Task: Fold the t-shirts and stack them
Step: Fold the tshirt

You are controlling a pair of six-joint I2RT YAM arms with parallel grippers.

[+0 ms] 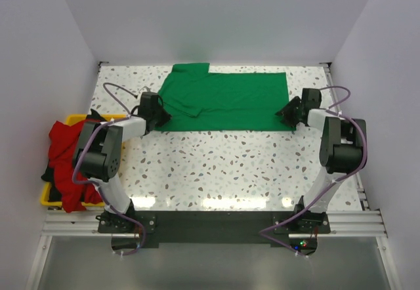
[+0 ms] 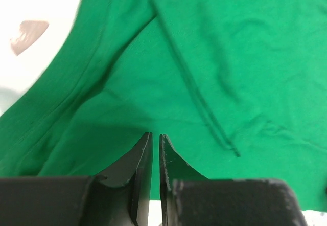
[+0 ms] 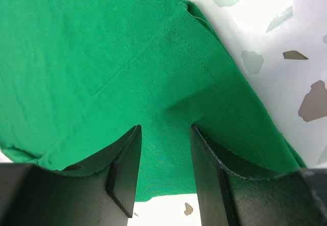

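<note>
While the bin (image 1: pixel 46 201) holds red shirt (image 1: pixel 63 147) and black shirt (image 1: pixel 47 173), my left gripper (image 2: pixel 156 135) hovers nearly shut over the green shirt's (image 1: pixel 226 100) edge, right gripper (image 3: pixel 166 128) half-open astride its hem; open table (image 1: pixel 223 168) nearer.

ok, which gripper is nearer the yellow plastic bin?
Left. Left gripper is at the green cotton t-shirt's left edge, close to the bin; right gripper is at the shirt's right edge.

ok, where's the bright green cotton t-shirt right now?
Top view: the bright green cotton t-shirt lies spread at the speckled table's far edge, between the left gripper and the right gripper.
</note>
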